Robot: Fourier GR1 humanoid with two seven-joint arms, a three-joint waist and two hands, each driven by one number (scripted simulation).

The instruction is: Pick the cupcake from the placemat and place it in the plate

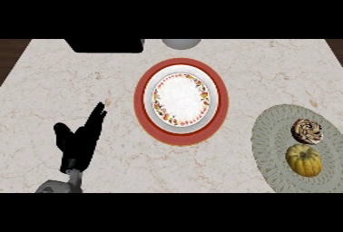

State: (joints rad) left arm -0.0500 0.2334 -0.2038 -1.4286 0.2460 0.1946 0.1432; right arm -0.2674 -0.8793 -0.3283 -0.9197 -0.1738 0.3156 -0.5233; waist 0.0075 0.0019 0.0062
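Observation:
A brown-and-cream cupcake (307,131) sits on a grey-green round placemat (273,140) at the right side of the counter. Next to it on the mat lies a small yellow pumpkin (304,160). A white plate (181,98) with a red-and-yellow patterned border stands on a red round charger (143,104) in the middle of the counter, with nothing on it. My left hand (79,141) rests at the lower left, open with fingers straight and pointing up, well apart from the plate. My right hand does not show.
A black object (104,45) sits at the counter's back edge on the left, and a grey rounded object (181,43) behind the plate. Dark wood shows beyond the counter's corners.

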